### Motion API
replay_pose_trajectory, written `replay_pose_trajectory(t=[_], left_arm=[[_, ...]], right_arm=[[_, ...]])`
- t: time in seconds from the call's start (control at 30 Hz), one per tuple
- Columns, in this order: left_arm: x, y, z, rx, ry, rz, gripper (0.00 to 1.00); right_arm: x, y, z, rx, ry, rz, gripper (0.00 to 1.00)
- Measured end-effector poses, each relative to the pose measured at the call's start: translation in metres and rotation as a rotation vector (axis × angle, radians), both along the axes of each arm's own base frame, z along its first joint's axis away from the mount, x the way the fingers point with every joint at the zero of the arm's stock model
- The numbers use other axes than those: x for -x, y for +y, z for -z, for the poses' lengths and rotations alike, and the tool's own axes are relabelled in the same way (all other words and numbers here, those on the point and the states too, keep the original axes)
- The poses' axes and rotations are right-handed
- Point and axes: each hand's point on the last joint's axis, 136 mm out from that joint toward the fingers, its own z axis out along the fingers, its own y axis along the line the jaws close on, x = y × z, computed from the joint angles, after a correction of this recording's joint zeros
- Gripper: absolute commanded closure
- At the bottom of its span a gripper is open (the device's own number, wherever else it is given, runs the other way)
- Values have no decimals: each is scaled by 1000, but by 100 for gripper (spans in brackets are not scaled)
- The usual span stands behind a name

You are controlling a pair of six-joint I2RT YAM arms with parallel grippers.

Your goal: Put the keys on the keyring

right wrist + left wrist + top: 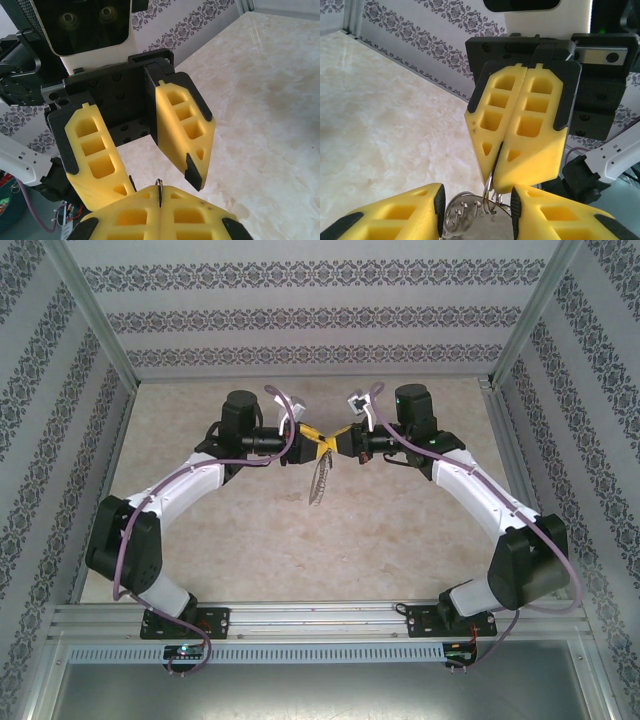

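- Your right pincer (160, 194) is pressed fully together, yellow fingertip to yellow fingertip, and it nips a thin wire loop (159, 183) that pokes up out of the seam.
- Your left pincer (477, 194) faces it tip to tip. Its fingers (95, 156) stand partly apart, and from its own wrist camera you see grey metal reaching from one black pad across to the other, but it is still closing on the keyring (470, 222), not yet clamped.
- In that same view, the right pincer's closed tips come down just above the keyring, with curved wire strands running from them into the bunch of coils between the left pads.
- From above, you see both pincers meeting in mid-air over the middle of the worktop (400, 540), and the keyring hanging down from the meeting point, its jagged fringe dangling, tilted a little.
- Whether the hanging end touches the worktop you cannot tell from the overhead view.
- Both arms bow outward from their bases on the metal rail (320, 618) at the near edge, and patterned walls (300, 320) close in the back and sides.
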Motion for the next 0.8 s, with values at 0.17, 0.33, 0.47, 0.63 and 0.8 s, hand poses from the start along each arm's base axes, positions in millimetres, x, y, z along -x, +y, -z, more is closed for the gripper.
replay_pose_trajectory(t=[0.17, 0.33, 0.47, 0.63, 0.8], left_arm=[[-2, -3, 0, 38, 32, 35, 75], [-5, -3, -4, 70, 50, 45, 84], [-8, -3, -7, 94, 61, 51, 92], [-11, -3, -10, 119, 72, 60, 100], [-8, -3, -13, 135, 60, 70, 100]], right_arm=[[-6, -1, 4, -2, -1, 6, 100], [-11, -1, 2, -14, -22, 5, 100], [-13, -3, -1, -20, -34, 8, 100], [-15, -4, -3, -24, -42, 11, 100], [-17, -7, -4, -20, -43, 35, 63]])
